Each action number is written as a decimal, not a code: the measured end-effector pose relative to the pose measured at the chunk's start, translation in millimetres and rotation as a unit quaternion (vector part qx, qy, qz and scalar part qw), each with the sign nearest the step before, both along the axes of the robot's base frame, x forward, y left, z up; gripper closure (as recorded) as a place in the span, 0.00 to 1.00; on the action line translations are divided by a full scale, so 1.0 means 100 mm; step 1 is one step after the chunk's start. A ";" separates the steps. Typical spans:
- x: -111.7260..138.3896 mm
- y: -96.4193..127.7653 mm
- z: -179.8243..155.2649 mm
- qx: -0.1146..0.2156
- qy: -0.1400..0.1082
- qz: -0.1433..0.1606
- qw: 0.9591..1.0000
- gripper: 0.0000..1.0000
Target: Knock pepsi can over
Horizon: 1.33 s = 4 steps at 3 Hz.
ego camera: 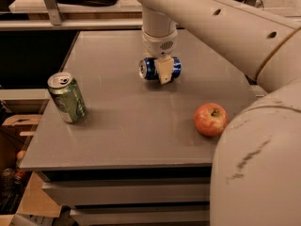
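The dark blue pepsi can [150,68] lies on its side on the grey table [136,121], silver top facing left, toward the back middle. My gripper [164,73] hangs straight down from the white arm right over the can. One pale finger [164,72] shows in front of the can's middle; the other is hidden behind it.
A green and silver can [67,97] stands upright near the table's left edge. A red apple [210,119] sits at the right front. My arm's large white body [254,164] fills the right foreground. Drawers sit below the table front.
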<state>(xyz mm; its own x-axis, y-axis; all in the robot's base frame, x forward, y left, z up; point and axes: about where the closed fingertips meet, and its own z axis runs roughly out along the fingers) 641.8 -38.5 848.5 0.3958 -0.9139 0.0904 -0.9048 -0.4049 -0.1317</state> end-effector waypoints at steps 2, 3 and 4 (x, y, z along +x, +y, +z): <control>0.00 -0.01 -0.02 0.004 0.007 0.000 1.000 0.00; 0.00 -0.02 -0.03 0.008 0.011 0.000 1.000 0.00; 0.02 -0.07 -0.02 0.031 0.019 -0.007 0.999 0.00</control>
